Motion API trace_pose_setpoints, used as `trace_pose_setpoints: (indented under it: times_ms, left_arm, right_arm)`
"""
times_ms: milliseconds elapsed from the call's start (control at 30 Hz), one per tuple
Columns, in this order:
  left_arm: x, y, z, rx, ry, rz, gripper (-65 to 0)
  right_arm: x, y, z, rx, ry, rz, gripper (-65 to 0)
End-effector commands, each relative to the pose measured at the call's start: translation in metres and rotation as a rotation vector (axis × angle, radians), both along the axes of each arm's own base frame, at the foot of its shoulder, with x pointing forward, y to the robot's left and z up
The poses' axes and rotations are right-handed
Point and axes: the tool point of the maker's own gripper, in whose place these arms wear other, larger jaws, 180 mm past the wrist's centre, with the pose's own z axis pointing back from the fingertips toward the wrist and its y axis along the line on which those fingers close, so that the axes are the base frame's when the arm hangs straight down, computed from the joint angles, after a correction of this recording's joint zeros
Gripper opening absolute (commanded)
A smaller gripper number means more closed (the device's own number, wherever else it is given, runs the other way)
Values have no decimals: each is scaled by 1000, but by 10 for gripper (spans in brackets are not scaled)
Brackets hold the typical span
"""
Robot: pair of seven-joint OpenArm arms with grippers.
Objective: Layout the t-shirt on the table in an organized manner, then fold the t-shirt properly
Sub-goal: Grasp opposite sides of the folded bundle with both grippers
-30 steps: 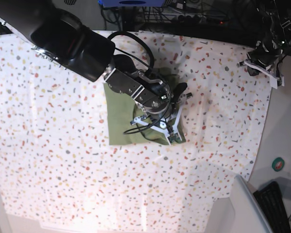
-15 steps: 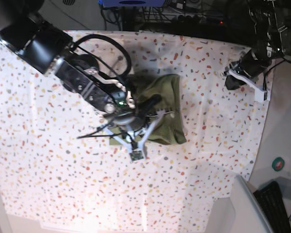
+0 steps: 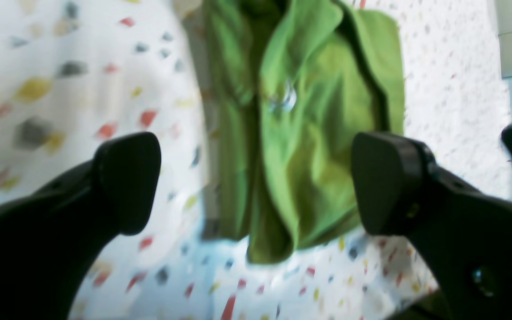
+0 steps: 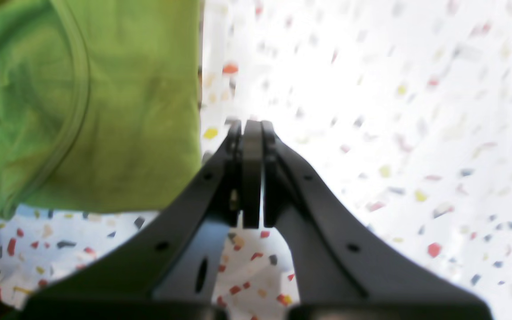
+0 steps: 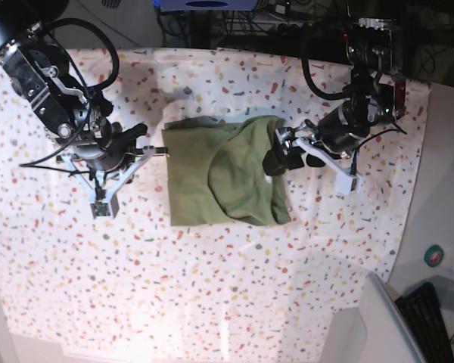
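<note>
Your left gripper (image 5: 287,156), fingers spread wide and holding nothing, sits at one side edge of the t-shirt (image 5: 223,172), across from your right gripper (image 5: 157,153), whose fingers are pressed together just off the opposite edge.

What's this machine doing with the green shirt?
Two robot arms are folding a green t-shirt on a speckled table. The shirt lies partly folded, one layer bunched. The left end effector is open at the shirt's edge, holding nothing. The right end effector is shut, just beside the shirt's other edge.
</note>
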Motion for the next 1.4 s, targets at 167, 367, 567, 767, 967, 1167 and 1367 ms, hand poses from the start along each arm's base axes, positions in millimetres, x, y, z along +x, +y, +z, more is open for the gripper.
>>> trace_pose_setpoints:
  times_ms: [167,367,567,767,967,1167,1367]
  left_arm:
    - [23,-39,-9,-39,11,-96,0]
    - [18,-28,-41,-39,124,-37,0]
    - [23,-29,-42,-37,133,-23,0]
    - [29,-25,-38,-34,123,-17,0]
    - [26,10,-45,-2,145,45,0]
    - [32,59,-11,40,42,141,0]
    - [-2,158,8,156,23,319,0]
  right_arm:
    - [10,5,13,5,-62,70,-650]
    - [6,5,10,7,-53,71,-650]
    - [5,7,9,11,-48,70,-650]
    - [-6,15,10,31,-43,89,-650]
    - [-25,40,3,99,-47,89,-650]
    - [-42,89,-12,105,-7,236,-650]
    - [-32,108,-19,111,3,243,-650]
